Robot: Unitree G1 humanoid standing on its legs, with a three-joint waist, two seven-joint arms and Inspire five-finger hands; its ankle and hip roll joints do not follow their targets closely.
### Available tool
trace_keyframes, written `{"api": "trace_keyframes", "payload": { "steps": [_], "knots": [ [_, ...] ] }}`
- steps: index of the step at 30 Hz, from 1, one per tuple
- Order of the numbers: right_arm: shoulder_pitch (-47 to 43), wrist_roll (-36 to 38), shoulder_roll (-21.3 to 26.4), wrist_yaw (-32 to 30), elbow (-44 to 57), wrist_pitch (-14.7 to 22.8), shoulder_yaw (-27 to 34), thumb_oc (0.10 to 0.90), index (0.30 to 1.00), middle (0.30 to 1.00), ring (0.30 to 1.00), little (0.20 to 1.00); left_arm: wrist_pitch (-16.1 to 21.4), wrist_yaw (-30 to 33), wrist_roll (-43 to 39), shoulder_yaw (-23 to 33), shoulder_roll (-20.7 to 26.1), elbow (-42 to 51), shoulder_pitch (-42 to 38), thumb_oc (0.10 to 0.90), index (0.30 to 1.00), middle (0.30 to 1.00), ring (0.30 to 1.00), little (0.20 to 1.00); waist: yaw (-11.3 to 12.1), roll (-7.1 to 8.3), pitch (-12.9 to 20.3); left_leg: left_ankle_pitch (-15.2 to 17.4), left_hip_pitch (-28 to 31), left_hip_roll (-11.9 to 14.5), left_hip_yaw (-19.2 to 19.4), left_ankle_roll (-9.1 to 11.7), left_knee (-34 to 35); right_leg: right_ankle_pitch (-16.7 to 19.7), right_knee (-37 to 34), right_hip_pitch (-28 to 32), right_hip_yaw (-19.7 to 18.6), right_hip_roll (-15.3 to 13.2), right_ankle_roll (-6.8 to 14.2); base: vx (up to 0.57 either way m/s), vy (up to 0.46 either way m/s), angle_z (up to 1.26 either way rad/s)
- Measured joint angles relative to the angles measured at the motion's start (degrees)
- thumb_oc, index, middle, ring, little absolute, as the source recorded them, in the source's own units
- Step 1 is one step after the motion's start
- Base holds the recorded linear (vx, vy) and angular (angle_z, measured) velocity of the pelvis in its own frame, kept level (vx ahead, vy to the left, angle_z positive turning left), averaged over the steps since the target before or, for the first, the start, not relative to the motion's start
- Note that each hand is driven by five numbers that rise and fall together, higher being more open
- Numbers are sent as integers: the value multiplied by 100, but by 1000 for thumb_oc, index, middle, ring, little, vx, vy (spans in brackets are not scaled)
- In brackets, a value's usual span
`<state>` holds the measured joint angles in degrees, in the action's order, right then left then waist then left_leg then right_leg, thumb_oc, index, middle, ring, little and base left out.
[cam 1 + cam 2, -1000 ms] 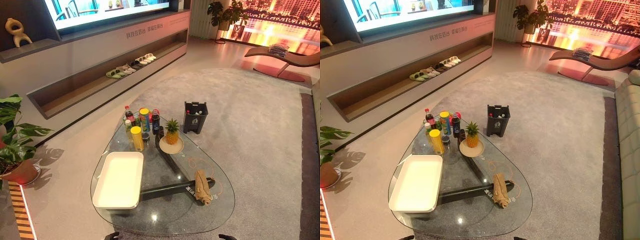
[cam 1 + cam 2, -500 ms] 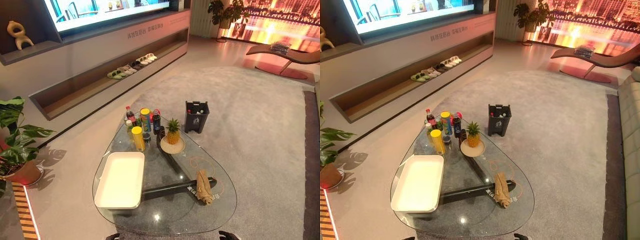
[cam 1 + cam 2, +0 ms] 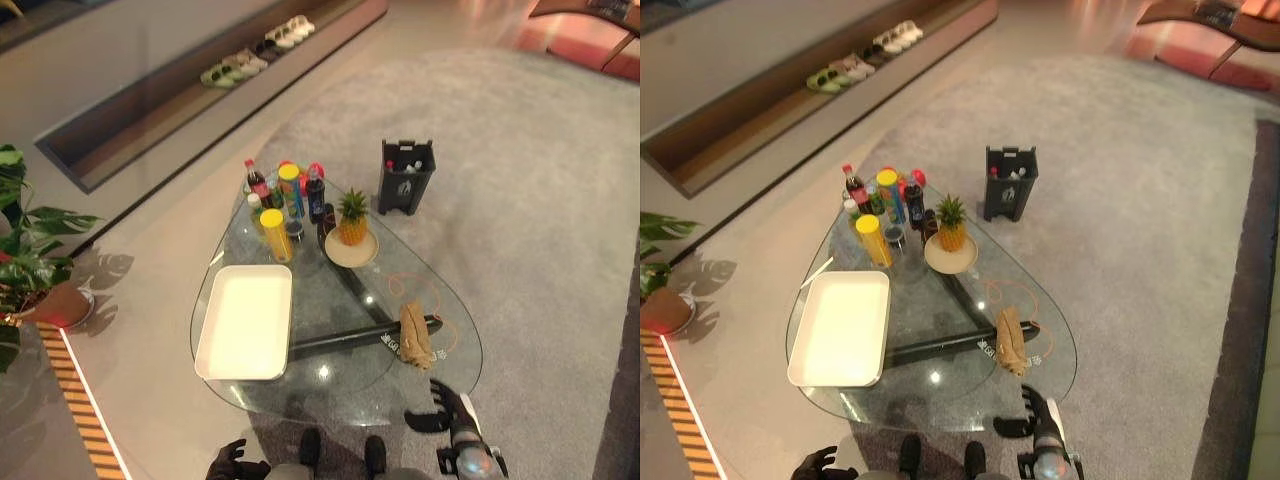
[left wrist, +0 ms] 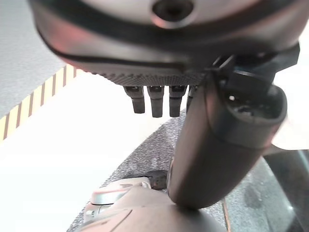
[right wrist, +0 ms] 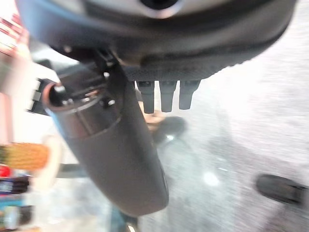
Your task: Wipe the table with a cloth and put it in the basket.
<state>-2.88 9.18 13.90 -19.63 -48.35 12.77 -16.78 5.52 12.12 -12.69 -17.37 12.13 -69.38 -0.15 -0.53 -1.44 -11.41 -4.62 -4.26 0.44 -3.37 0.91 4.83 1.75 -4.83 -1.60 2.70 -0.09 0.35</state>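
Just one cloth (image 3: 415,334), one basket (image 3: 245,321)

Glossy glass table (image 3: 300,385); coarse cloth (image 3: 414,334)

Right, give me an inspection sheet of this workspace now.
Surface: glass table, rounded, dark frame beneath.
Job's things: tan cloth bunched on the robot's right part of the table; white basket, nothing in it, on the left part.
Clutter: pineapple on a plate; bottles and cans at the far end.
Hands: right hand open at the near edge, apart from the cloth; left hand low, holding nothing.
Cables: orange cord looped by the cloth.
Surroundings: dark bin on grey carpet; potted plant; shoes on a low shelf.
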Motion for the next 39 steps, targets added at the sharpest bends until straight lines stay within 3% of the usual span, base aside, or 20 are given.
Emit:
{"api": "trace_keyframes", "payload": {
  "steps": [7, 14, 23, 39],
  "knots": [
    [-847, 4, 269, -820, 867, -26, 14, 800, 900, 900, 900, 900, 107, 61, -232, -230, 99, 120, -476, 800, 900, 900, 900, 900, 15, -7, -819, -18, -627, -91, -28, -1, -417, 36, 260, -512, 15, -68, 34, -80, 7, 6],
    [-2026, 188, 336, -1564, 953, -125, 64, 800, 900, 900, 900, 900, 400, 145, -457, -410, 174, 127, -1120, 800, 900, 900, 900, 900, 40, -10, -1621, -14, -1433, -205, -37, 5, -1035, -174, 1180, -1428, 50, -130, 96, -94, 0, 6],
    [-2813, 224, 318, -2514, 1071, -597, 111, 800, 900, 900, 900, 900, 630, 231, -694, -661, 219, 104, -1373, 800, 900, 900, 900, 900, 47, 11, -1894, -5, -2343, -452, -30, 17, -1546, -586, 2547, -2723, -6, -369, 91, -67, 29, 6],
    [-3508, 213, 418, -4049, 1162, -1242, 409, 800, 900, 900, 900, 900, 696, 434, -1099, -805, 298, 455, -1411, 800, 900, 900, 900, 900, 40, 15, -1939, -16, -3396, -485, -25, -12, -1995, -646, 3130, -3835, -18, -396, 38, -8, 15, 1]
  ]
}}
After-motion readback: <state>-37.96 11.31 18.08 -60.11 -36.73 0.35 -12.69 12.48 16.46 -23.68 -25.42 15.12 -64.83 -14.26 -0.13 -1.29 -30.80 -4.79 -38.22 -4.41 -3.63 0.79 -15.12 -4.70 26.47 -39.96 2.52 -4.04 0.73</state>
